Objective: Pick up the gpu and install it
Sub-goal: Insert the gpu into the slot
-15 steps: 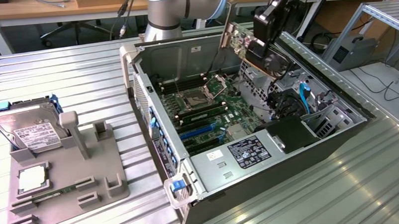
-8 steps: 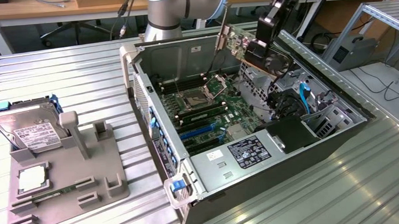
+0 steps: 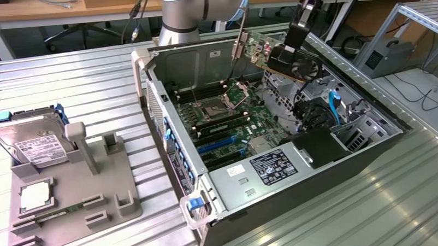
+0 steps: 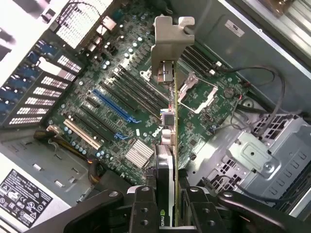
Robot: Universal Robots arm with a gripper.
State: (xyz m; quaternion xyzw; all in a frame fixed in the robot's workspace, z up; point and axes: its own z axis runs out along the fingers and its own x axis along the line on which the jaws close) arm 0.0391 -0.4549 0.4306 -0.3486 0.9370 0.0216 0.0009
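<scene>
Our end effector (image 4: 168, 209) is closed partway on the gpu (image 3: 275, 55), gripping its top edge and hanging it above the open case (image 3: 180, 67). We judge it light, stiff and fragile, best held by the board edges.

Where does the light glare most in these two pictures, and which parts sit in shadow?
Exterior view: the strongest glare is on the ribbed metal table toward the exterior view's right, and the computer case is dimmer inside. Wrist view: the silver bracket of the gpu catches bright light, while the end effector gripping it sits in shadow.
</scene>
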